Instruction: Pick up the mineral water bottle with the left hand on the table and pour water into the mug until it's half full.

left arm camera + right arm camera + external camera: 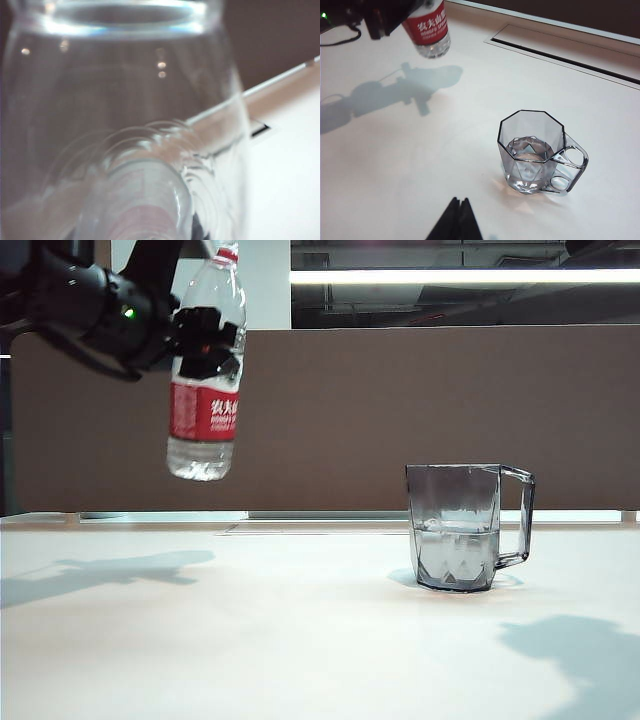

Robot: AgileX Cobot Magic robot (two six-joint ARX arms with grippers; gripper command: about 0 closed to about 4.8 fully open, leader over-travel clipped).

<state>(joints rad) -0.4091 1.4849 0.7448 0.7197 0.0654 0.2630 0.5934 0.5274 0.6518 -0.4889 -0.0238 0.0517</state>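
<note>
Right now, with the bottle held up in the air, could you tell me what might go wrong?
1. The left tool holds the mineral water bottle high above the table; a slip could drop it.
2. The bottle looks uncapped and tilted, so water could spill.
3. The mug already looks about half full; pouring more might overfill it.

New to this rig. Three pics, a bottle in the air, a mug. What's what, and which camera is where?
It is a two-armed robot; each arm ends in a two-finger tool. The exterior picture comes from a fixed camera facing the table. There the left tool holds the mineral water bottle clear of the table, nearly upright. The left wrist camera sits so close that the bottle fills its picture. The right wrist camera looks down on the mug, which stands alone, roughly half full of water. The right tool shows only as dark fingertips pressed together, holding nothing.
</note>
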